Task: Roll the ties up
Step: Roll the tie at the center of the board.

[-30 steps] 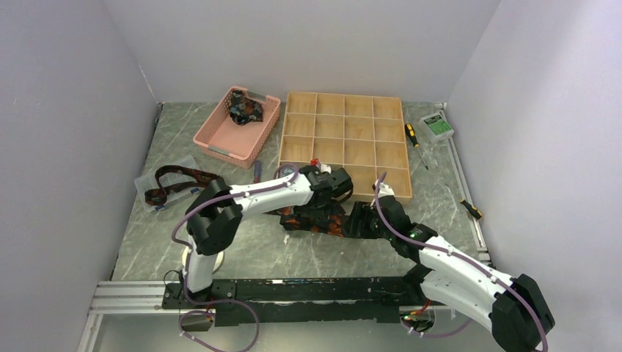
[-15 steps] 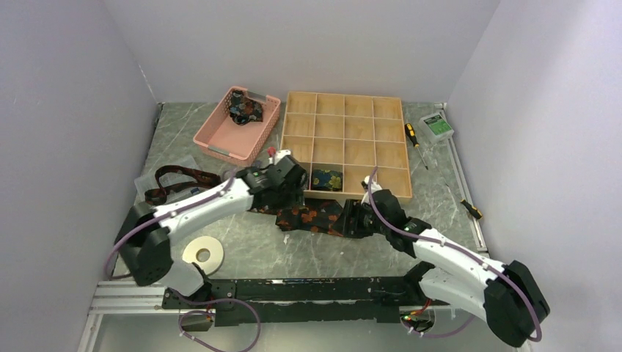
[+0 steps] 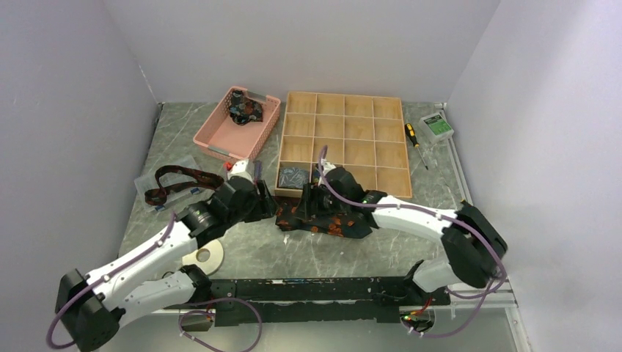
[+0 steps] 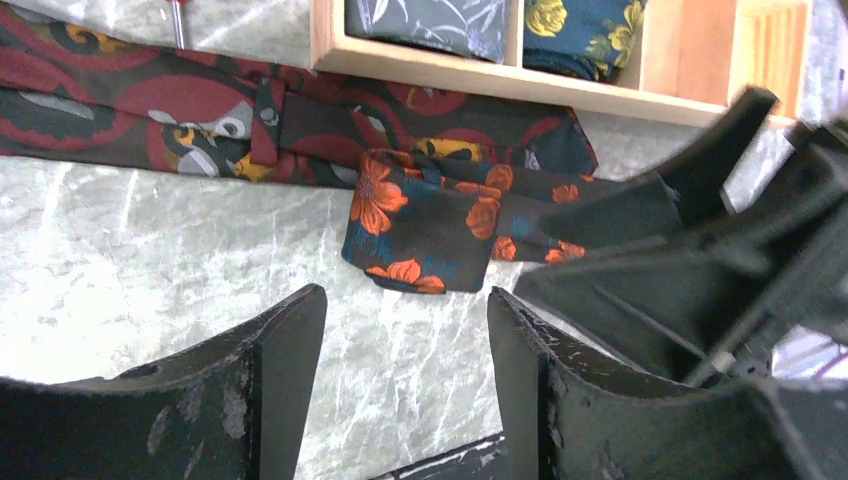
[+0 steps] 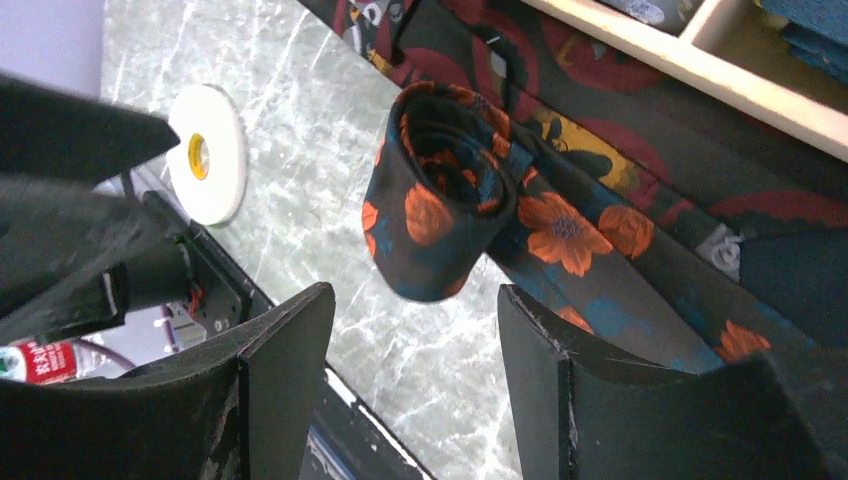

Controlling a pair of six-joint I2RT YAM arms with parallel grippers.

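The left tool (image 4: 405, 310) and right tool (image 5: 415, 300) both stood open, gripping nothing. The half-rolled orange-flowered tie (image 5: 440, 200), lying on the table (image 4: 150, 250) at the 6 o'clock edge of the wooden tray (image 4: 500, 82), could therefore spring loose. A closing pinch might also snag the maroon tie (image 4: 120, 100) touching it.

Tally on the tabletop (image 3: 308, 257)
Two rolled ties (image 4: 430, 20) in one wooden tray (image 3: 359, 128) of sixteen compartments; two loose ties (image 4: 420, 225) before it; one pink basket (image 3: 220, 147), one white tape ring (image 5: 215, 110), two screwdrivers (image 3: 414, 136), one green-labelled box (image 3: 437, 126), two arms (image 3: 411, 216).
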